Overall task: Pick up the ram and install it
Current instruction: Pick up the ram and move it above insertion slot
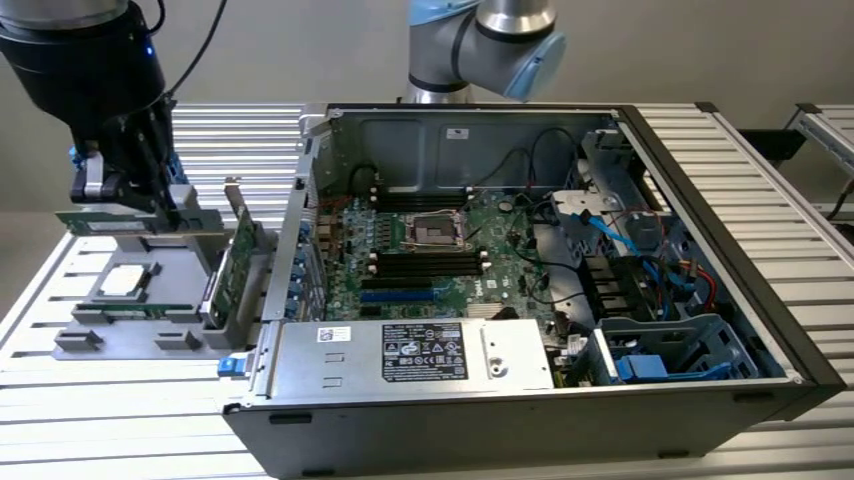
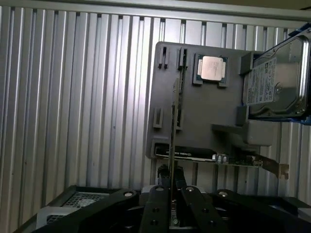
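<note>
1. Now, the gripper point(image 1: 134, 205) is pinched down narrow on the ram point(image 1: 91, 222). Its fingers point(image 2: 163, 184) clamp the flat faces near the middle of the stick, so it hangs level instead of drooping at one end.
2. From the wrist view, the ram reads as a thin edge-on line running straight out from between the jaws. That looks like a centred, square hold, which I judge suits a part that has to meet a narrow slot.
3. The stick sits in the air above the grey parts fixture point(image 1: 80, 305), at the exterior view's left, and looks clear of its holder. So the pick looks done, the install not yet.
4. On that fixture, a CPU point(image 2: 212, 68) lies flat in its pocket. The expansion card point(image 2: 218, 158) stands on edge along one side and a hard drive point(image 2: 277, 77) is propped at another, each part kept apart so it can be grabbed cleanly.
5. Right beside the fixture, toward the exterior view's right, the open computer case point(image 1: 400, 130) lies on its side. Its motherboard point(image 1: 467, 290) faces up, with the black memory slots point(image 1: 427, 262) exposed from above.
</note>
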You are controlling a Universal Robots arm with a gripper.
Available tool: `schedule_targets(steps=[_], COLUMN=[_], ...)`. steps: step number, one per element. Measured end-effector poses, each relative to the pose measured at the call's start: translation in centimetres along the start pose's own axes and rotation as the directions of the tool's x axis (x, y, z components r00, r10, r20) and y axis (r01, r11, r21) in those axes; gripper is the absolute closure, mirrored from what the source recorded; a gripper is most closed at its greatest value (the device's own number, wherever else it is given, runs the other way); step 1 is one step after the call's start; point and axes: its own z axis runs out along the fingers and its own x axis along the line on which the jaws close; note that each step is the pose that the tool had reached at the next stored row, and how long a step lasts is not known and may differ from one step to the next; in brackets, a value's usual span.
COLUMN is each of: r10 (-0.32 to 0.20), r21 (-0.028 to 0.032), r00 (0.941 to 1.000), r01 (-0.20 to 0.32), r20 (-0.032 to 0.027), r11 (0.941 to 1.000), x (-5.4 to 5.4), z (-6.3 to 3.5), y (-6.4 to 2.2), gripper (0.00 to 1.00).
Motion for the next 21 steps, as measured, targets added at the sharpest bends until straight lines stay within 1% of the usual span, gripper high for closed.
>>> schedule_targets(steps=[4,11,14,21], r10=[-0.009,-0.012,-0.012,-0.013], r21=[-0.0005,-0.0004,-0.0004,-0.001], r00=[0.9999,0.9998,0.9998,0.9998], r01=[0.009,0.012,0.012,0.013], r20=[0.0048,0.013,0.0152,0.0175], r11=[1.0,0.9999,0.9999,0.9999], x=[0.0,0.1,0.2,0.1], z=[-0.69,-1.78,-2.06,-2.47], y=[-1.13,-3.85,-5.05,-7.9], gripper=[0.86,0.86,0.86,0.86])
